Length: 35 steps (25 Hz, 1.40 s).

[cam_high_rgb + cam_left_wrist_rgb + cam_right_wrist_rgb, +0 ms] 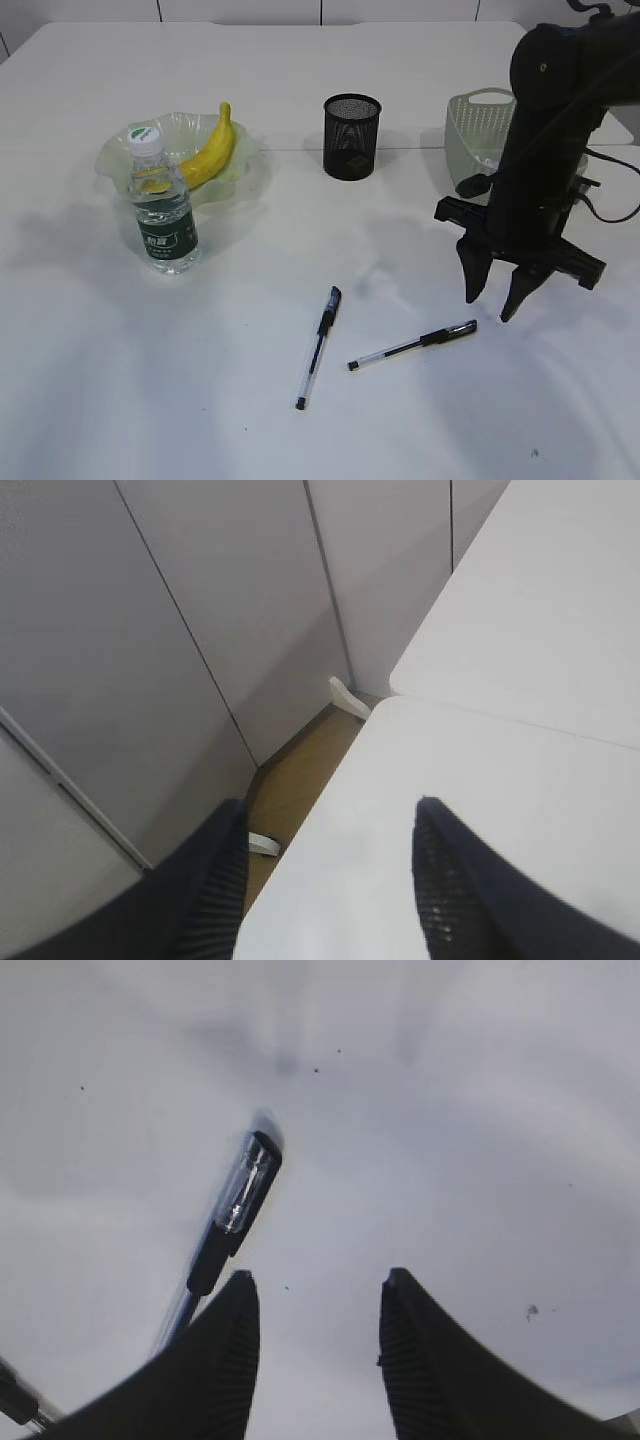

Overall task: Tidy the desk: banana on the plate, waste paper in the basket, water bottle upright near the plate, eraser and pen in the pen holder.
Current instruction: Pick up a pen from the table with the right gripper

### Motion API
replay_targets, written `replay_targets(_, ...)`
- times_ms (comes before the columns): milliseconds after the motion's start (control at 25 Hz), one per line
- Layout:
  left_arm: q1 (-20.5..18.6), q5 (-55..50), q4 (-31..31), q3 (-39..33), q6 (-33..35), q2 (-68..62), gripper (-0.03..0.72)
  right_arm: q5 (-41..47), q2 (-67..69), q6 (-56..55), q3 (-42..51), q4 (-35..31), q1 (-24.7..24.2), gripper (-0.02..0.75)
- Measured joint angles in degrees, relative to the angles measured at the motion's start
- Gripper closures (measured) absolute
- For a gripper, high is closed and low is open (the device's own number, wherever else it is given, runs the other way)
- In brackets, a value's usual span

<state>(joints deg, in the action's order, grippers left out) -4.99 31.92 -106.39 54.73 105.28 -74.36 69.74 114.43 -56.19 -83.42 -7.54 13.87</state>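
Note:
The yellow banana [215,150] lies in the pale green plate [118,152] at the back left of the white desk [300,60]. In front of the plate the water bottle [165,205] stands upright. The black mesh pen holder [351,137] is at the back centre. Two pens lie near the front: one pen [320,345] and a second pen [415,345] [235,1215]. My right gripper [495,300] [315,1285] hangs open just right of that second pen's end, holding nothing. My left gripper [330,815] is open and empty over a desk corner. No eraser or waste paper shows.
The grey-green basket [478,130] stands at the back right, partly hidden behind my right arm [550,150]. In the left wrist view the desk edge [330,810] drops to a brown floor [300,770] beside grey wall panels [150,630].

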Motion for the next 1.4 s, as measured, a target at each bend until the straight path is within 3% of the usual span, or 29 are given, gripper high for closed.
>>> replay_targets(1400, 0.0, 0.3, 0.0, 0.0, 0.0, 0.0, 0.348, -4.3, 4.7, -0.8, 0.0, -5.7, 0.1, 0.440)
